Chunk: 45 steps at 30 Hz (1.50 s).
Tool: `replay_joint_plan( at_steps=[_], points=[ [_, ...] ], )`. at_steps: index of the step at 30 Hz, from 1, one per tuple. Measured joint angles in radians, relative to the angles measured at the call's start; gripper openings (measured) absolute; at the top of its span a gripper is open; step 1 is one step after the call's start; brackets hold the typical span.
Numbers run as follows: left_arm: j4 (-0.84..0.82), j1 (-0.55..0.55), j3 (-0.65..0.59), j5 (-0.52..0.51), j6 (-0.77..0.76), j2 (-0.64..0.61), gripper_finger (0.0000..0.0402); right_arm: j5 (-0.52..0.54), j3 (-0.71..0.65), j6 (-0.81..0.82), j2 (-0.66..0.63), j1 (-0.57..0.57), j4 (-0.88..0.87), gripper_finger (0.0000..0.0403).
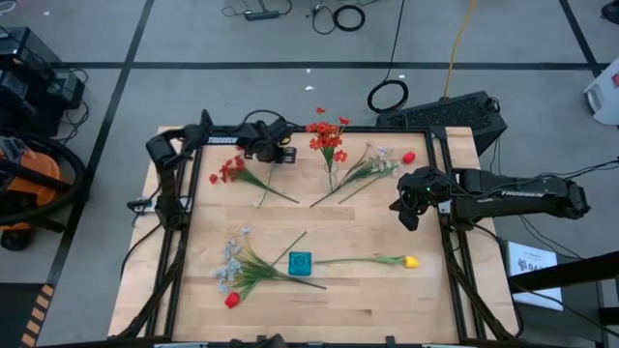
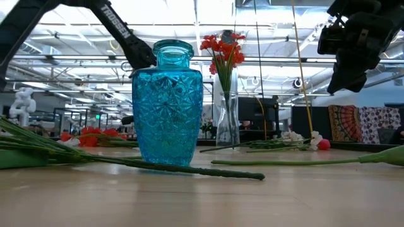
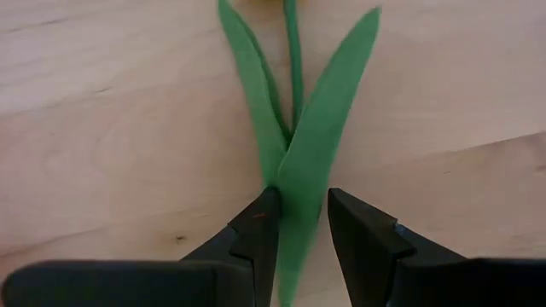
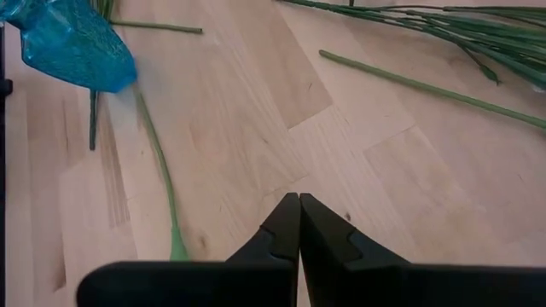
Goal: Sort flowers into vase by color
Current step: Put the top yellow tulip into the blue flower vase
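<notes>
Wooden desk (image 1: 368, 290), flowers mostly unsorted.
We see one red spray (image 1: 328, 135) in the clear vase; our left claw (image 3: 299, 223) straddles a leafy stem (image 3: 294, 149), jaws apart, right claw (image 4: 299, 223) shut, empty.

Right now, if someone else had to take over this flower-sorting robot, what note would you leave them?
Left gripper: open, astride a green leaf on the table.
Right gripper: shut, empty, above the table's right side.
Done: red flowers stand in the clear vase. Blue vase empty.
To do: red spray, pale sprays, yellow tulip, red buds lie on the table.
</notes>
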Motion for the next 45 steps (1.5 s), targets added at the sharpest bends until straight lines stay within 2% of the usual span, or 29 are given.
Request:
replay_joint_plan(
  at_steps=[6,13,19,22,29,32,37,41,45],
  points=[
    [-0.075,-0.017,0.037,-0.022,-0.030,0.047,0.0099,0.000,0.000,0.007,0.000,0.000,0.011,0.0000],
    [-0.101,-0.040,0.032,-0.040,-0.040,0.013,0.0013,0.000,0.000,0.008,0.000,0.000,0.025,0.0000],
    [-0.130,-0.089,0.027,-0.035,-0.063,-0.064,0.0007,0.000,0.000,0.011,0.000,0.000,0.024,0.0000],
    [-0.136,-0.140,0.027,-0.083,-0.078,-0.147,0.0004,0.000,0.000,0.015,0.000,0.000,0.023,0.0000],
    [-0.129,-0.320,0.029,-0.304,-0.184,-0.406,0.0002,0.000,0.000,0.015,0.000,0.000,0.021,0.0000],
    [-0.128,-0.438,0.029,-0.443,-0.224,-0.510,0.0002,0.000,0.000,0.015,0.000,0.000,0.022,0.0000],
    [-0.056,-0.674,0.030,-0.744,-0.233,-0.612,0.0001,0.000,0.000,0.015,0.000,0.000,0.022,0.0000],
    [0.075,-0.847,0.025,-0.939,-0.112,-0.621,0.0001,0.001,0.000,0.013,0.000,0.000,0.023,0.0000],
    [0.326,-0.946,-0.034,-0.969,0.051,-0.598,0.0000,0.001,0.000,0.007,0.000,0.000,0.026,0.0000]
  ],
)
